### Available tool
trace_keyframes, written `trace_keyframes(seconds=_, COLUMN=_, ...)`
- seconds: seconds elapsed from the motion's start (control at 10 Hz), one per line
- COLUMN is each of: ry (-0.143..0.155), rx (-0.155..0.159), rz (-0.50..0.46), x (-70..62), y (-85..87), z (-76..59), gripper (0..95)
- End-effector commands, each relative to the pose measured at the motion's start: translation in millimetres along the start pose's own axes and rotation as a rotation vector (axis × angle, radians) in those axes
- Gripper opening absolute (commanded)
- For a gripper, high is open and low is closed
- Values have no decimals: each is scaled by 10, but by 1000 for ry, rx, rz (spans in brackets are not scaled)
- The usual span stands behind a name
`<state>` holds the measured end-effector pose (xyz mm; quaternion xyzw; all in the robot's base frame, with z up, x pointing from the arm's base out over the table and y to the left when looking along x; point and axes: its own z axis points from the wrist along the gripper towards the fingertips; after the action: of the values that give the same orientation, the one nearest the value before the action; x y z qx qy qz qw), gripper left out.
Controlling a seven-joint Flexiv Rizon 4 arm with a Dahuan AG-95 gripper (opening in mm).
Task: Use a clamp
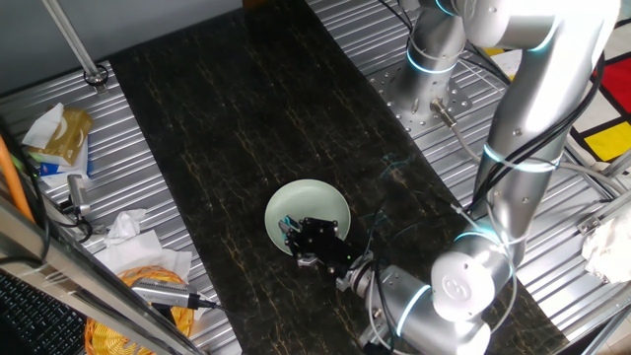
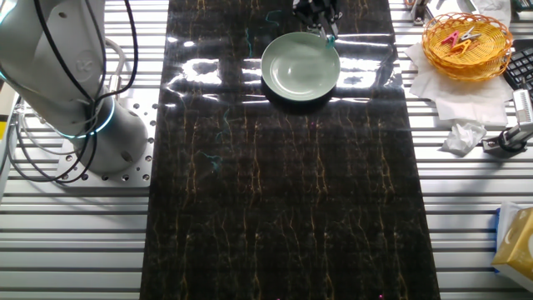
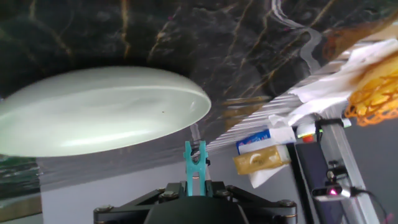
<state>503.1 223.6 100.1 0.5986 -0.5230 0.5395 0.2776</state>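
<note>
Only the hand view gave a clear look at the clamp (image 3: 194,163): the small teal clip stood upright between the claw's (image 3: 195,182) fingers, pinched there, its two prongs pointing away from the camera toward the rim of the pale green plate (image 3: 93,118) just ahead of it. In one fixed view the claw (image 1: 296,240) hung over the plate's (image 1: 296,202) edge and its black body hid most of the clip, so whether the prongs touched the rim could not be told from there. The other fixed view showed the claw (image 2: 321,18) at the far side of the plate (image 2: 300,67) with a speck of teal, probably the clamp (image 2: 331,36), at its tip beside the rim. The plate rested on a dark marbled mat (image 1: 246,138) laid along the tabletop (image 2: 466,208) of ribbed metal slats. Well off to one side of the claw sat an orange woven basket (image 2: 466,42) holding a few coloured clips, on crumpled white paper (image 2: 454,104). The silver arm (image 1: 532,128), ringed with glowing cyan bands, bent down beside the mat and blocked part of the tabletop in the first fixed view.
</note>
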Motion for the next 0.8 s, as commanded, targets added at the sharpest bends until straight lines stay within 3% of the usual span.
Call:
trace_keyframes(seconds=0.1, ry=15, rx=1, rz=38, x=-100, y=10, z=113, gripper=0)
trace_keyframes(seconds=0.4, ry=-2, rx=2, rz=37, x=-176, y=-18, z=130, gripper=0)
trace_keyframes(seconds=0.8, ry=1, rx=6, rz=25, x=-217, y=-75, z=98, gripper=0)
